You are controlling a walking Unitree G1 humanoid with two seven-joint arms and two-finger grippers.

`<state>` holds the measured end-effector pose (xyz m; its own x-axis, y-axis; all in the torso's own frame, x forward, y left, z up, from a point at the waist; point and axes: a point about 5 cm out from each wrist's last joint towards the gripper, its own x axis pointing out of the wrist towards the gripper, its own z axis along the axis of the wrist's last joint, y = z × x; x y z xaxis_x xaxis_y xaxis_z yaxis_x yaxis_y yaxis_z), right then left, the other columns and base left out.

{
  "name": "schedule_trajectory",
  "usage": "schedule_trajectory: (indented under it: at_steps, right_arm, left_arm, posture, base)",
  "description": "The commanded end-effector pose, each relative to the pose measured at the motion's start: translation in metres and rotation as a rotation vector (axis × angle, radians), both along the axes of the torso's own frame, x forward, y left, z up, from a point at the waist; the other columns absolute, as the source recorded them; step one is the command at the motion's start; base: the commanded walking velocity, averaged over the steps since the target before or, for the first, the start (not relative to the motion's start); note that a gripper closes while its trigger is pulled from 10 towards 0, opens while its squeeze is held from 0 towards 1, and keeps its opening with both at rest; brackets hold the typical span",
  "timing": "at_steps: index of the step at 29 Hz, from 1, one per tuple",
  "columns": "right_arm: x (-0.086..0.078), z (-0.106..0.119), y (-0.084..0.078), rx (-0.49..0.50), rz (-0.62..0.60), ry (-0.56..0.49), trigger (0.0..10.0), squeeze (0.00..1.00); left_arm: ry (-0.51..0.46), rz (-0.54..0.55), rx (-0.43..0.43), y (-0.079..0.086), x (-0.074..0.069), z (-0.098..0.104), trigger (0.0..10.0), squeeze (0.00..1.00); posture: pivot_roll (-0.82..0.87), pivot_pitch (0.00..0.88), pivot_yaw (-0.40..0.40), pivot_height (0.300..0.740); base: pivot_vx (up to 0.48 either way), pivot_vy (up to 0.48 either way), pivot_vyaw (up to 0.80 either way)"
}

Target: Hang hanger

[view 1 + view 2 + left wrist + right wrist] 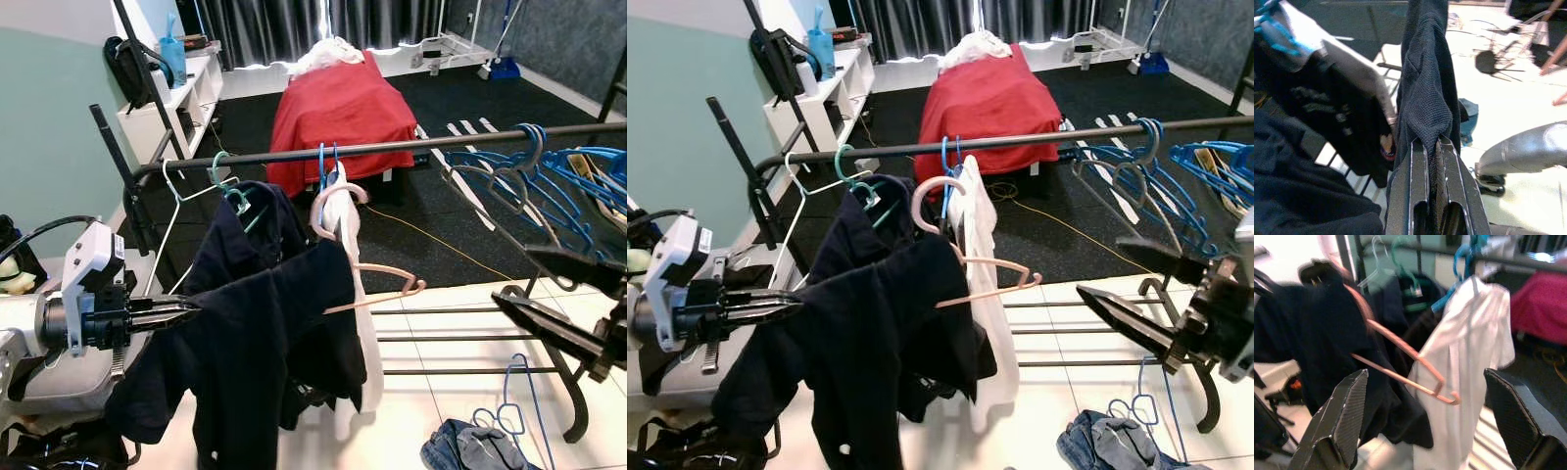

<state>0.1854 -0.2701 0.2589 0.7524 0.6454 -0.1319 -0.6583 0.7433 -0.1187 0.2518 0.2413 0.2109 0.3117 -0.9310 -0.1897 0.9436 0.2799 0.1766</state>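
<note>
My left tool (186,311) sits at nine o'clock, clenched on a fold of the dark shirt (265,343). My left wrist view shows the cloth pinched between the fingers. I hold it there so the shirt's weight hangs from me while the hanger is brought to the rail.

At the centre, the pink hanger (358,269) is threaded through the shirt, one arm poking out toward three o'clock. Its hook sits just below the black rail (392,147) at twelve o'clock, in front of a white shirt (348,220) already hung. I judge the hook is not yet over the rail, though the overlap makes that hard to tell.

My right tool (558,294) waits at four o'clock, released, fingers spread wide toward the hanger's free arm, likely to steady or lift it. Beyond it, empty blue hangers (549,186) crowd the rail at two o'clock.
</note>
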Motion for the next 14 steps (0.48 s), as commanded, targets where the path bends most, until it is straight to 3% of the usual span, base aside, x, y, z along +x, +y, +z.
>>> schedule_trajectory:
  at_steps: [1,9,12,14]
  right_arm:
    - [0.001,-0.003,-0.001,-0.036,0.008,0.013,10.0,0.00]
    - [0.004,-0.007,-0.006,-0.044,0.009,0.026,10.0,0.00]
    - [0.006,-0.025,0.018,-0.025,0.114,0.090,10.0,0.00]
    - [0.006,-0.029,0.024,-0.020,0.142,0.109,10.0,0.00]
  left_arm:
    - [-0.017,-0.053,0.039,-0.001,-0.003,0.010,10.0,0.00]
    - [-0.031,-0.117,0.097,-0.005,-0.004,0.015,10.0,0.00]
    - [-0.046,-0.181,0.093,-0.017,-0.004,0.018,10.0,0.00]
    - [-0.046,-0.200,0.091,-0.021,-0.005,0.018,10.0,0.00]
  posture:
    - [-0.18,0.000,0.077,0.710]
    - [-0.19,0.000,0.079,0.710]
    - [-0.19,0.000,0.082,0.710]
    - [-0.19,0.000,0.081,0.710]
  base:
    - [0.000,0.000,0.00]
    - [0.000,0.000,0.00]
    - [0.000,0.000,0.00]
    - [0.000,0.000,0.00]
